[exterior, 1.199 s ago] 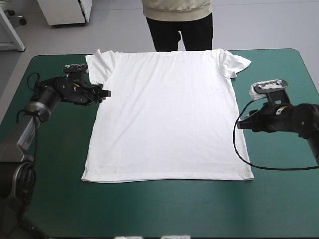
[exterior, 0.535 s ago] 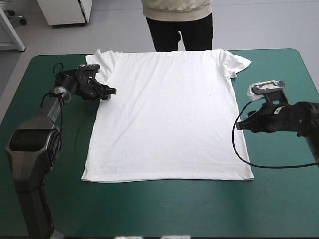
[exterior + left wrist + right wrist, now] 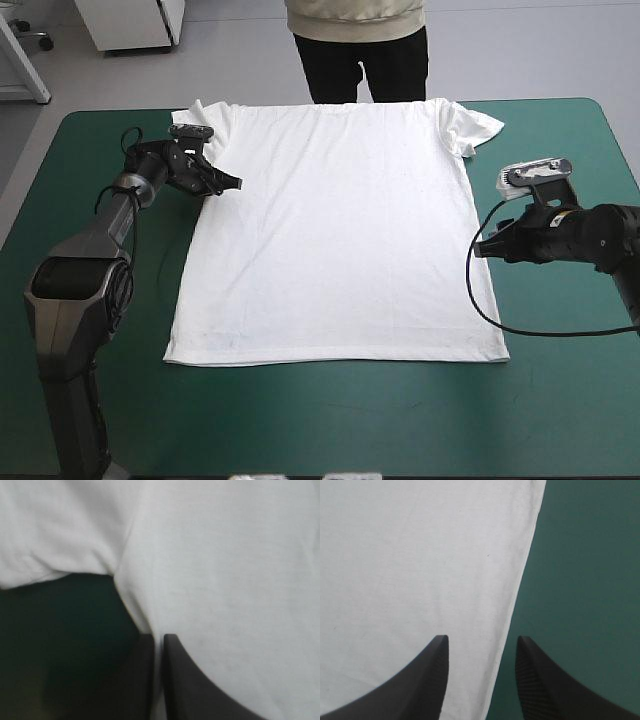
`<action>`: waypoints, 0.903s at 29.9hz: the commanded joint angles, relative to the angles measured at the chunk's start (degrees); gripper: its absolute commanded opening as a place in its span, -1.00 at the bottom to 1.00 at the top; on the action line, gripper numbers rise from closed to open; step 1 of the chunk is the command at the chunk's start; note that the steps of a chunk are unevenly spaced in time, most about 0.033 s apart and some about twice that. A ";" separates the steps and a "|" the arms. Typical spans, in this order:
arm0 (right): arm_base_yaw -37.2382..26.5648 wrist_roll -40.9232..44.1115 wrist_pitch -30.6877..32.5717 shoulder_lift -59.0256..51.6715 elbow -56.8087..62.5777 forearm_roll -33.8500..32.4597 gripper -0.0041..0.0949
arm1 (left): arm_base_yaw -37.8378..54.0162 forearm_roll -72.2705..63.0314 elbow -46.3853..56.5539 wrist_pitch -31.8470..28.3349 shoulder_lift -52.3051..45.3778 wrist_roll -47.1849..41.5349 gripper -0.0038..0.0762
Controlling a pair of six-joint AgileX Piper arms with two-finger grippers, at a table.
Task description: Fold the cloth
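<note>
Nearest to us is the counter (image 3: 300, 420) with its teal-green cover. Then comes the T-shirt (image 3: 330, 230). It lies flat and smooth in the middle of the counter, with its hem (image 3: 335, 355) toward us and its neck at the far edge.

A bit farther off, the right jaws are open. They hang high over the T-shirt's right side, about halfway along it. In the right wrist view the side seam (image 3: 520, 580) runs between the two black fingers (image 3: 420, 685). One finger is over the white cloth and one is over the cover. They hold nothing yet.

Farther still, the left jaws are clenched on the T-shirt. They pinch its left side just under the sleeve (image 3: 198, 130). In the left wrist view only a thin strip of white shows between those fingers (image 3: 190, 695).

We think the fold has not begun, and a few things could go wrong. The left jaws hold only a small bit, so the cloth may slip out when it is lifted. The right jaws may shut too high and miss the cloth, or catch just the top layer. If one side goes up alone, the T-shirt may drag, bunch up and fold crooked.
</note>
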 commanded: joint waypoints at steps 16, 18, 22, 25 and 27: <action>-0.30 0.28 3.56 30.25 -35.33 -0.40 0.13 | -0.62 -0.51 -0.39 7.19 -1.55 -0.09 -0.93; -0.30 0.28 3.32 35.31 -39.84 -0.40 0.13 | -0.62 -0.51 -0.39 7.19 -1.55 -0.09 -0.93; -0.30 1.29 2.84 42.50 -46.71 -1.74 0.13 | -0.62 -0.76 -0.39 7.19 -1.55 -0.09 -0.93; -0.30 1.41 1.88 46.82 -49.96 -2.62 0.13 | -0.62 -0.76 -0.39 7.06 -1.55 -0.09 -0.93; -0.30 1.41 1.76 49.31 -51.73 -3.46 0.13 | -0.62 -0.95 -0.39 6.92 -1.55 -0.09 -0.93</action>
